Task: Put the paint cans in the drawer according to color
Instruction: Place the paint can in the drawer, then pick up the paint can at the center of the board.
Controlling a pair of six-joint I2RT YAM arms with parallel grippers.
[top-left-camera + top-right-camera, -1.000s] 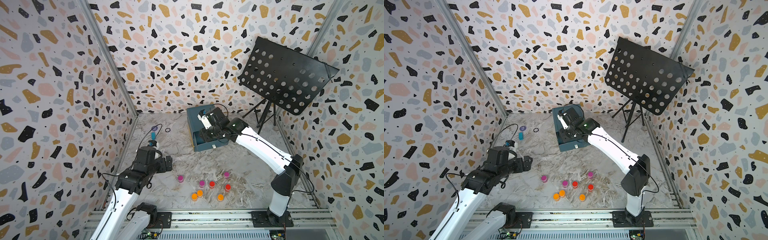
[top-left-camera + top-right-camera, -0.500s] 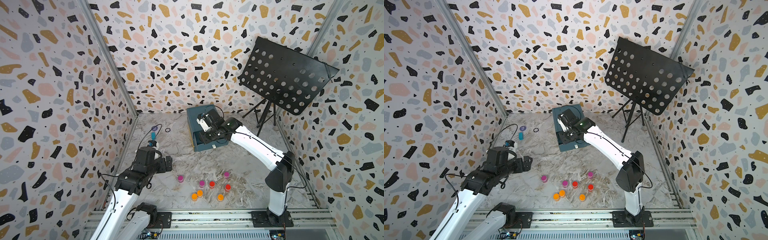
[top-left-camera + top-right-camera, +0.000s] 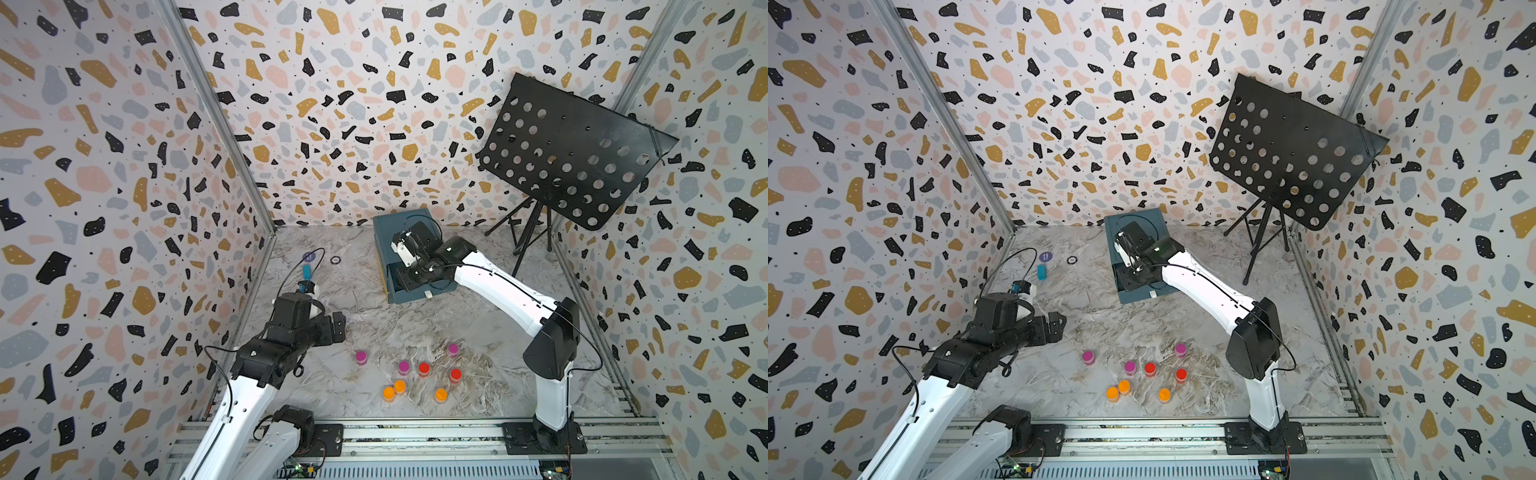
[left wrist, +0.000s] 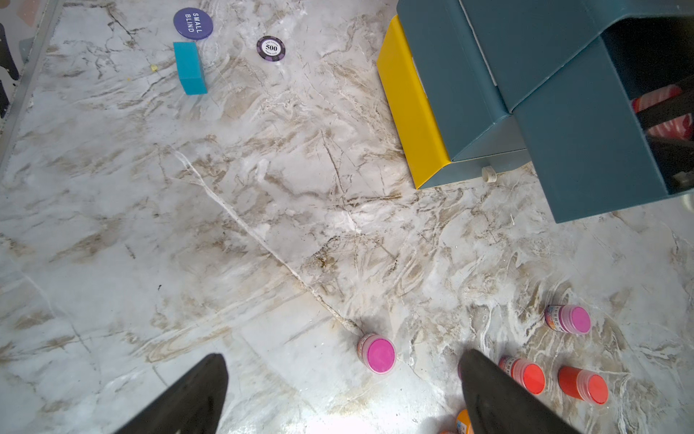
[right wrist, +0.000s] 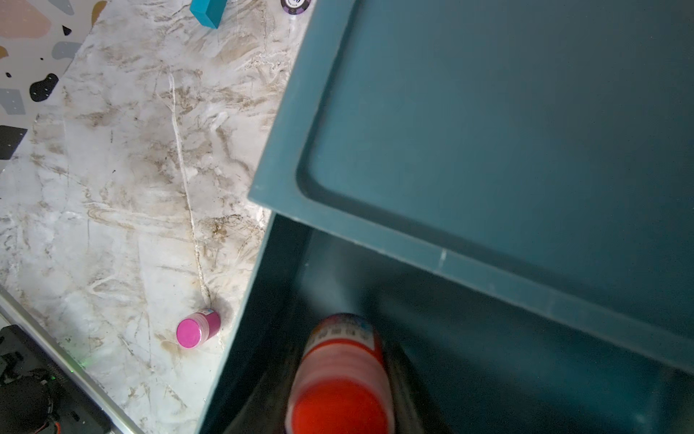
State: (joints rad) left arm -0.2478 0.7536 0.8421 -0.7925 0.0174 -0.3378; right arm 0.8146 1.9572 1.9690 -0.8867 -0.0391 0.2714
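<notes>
At the back of the worktop (image 3: 374, 328), drawer box (image 3: 388, 226): teal with a yellow side edge, standing near the rear wall; one drawer is pulled out toward the arms, though which level cannot be told.
Right pincer (image 5: 340, 360): down inside the pulled-out drawer, jaws pinching a red-topped jar (image 5: 338, 406) by its sides.
Held jar: within the drawer's walls, red lid facing the wrist camera; whether it touches the drawer floor cannot be told.
Left pincer (image 4: 341, 355): spread wide and empty, hovering over bare worktop, well apart from the box.
Magenta-topped jars (image 3: 361, 356) (image 3: 403, 367) (image 3: 453, 349): three, upright on the worktop; one stands apart from the others, near the left pincer's fingertips without touching.
Loose red-topped jars (image 3: 424, 368) (image 3: 456, 375): two, upright, between the magenta and orange ones.
Orange-topped jars (image 3: 389, 392) (image 3: 400, 386) (image 3: 440, 395): three, nearest the front rail; two just beside each other.
By the left wall: dark-blue disc (image 4: 193, 23) marked SMALL BLIND, cyan block (image 4: 190, 67) just beside it, poker chip (image 4: 271, 48) marked 500 near.
Back right corner: black perforated music stand (image 3: 573, 153) on a tripod.
</notes>
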